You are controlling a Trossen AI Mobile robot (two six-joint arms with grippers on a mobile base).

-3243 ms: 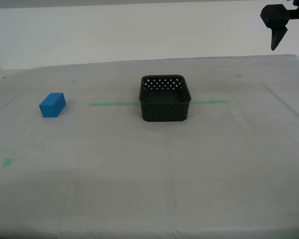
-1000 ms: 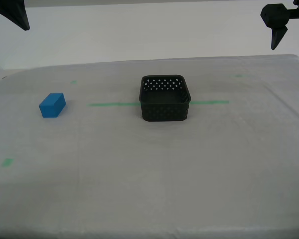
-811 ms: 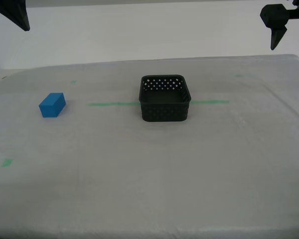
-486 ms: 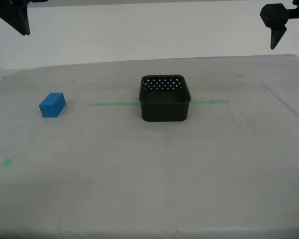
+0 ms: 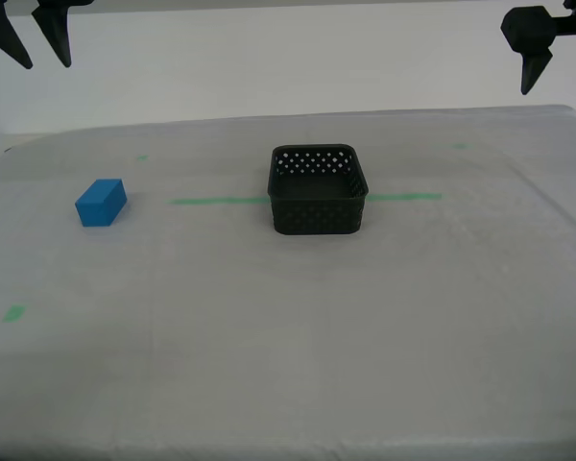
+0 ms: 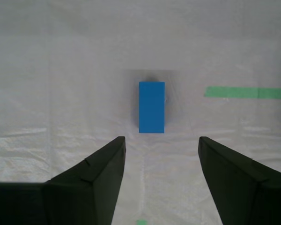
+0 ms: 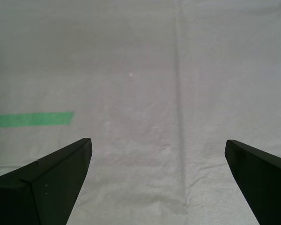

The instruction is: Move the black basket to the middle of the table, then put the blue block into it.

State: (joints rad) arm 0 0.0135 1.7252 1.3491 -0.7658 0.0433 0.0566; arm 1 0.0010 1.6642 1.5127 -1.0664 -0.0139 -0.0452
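Observation:
The black basket (image 5: 318, 189) stands upright and empty near the middle of the table (image 5: 298, 346), across the green tape line (image 5: 217, 201). The blue block (image 5: 101, 202) lies on the cloth toward the exterior view's left, and shows again as the blue block (image 6: 151, 107) just ahead of my second gripper's fingers. My second gripper (image 5: 46, 63) (image 6: 161, 139) hangs open, high above the block, at the exterior view's upper left. At the exterior view's upper right my first gripper (image 5: 561, 88) (image 7: 158, 140) is open wide over bare cloth, holding nothing.
Small green tape squares (image 5: 14, 312) mark the cloth near the exterior view's left edge and at the back. A green tape end (image 7: 32, 119) shows under my first gripper, another green tape strip (image 6: 247, 93) beside the block. A white wall stands behind the table.
My second gripper has come further into the exterior view at its upper left; both fingers now show. The basket, the block and my first gripper have not moved.

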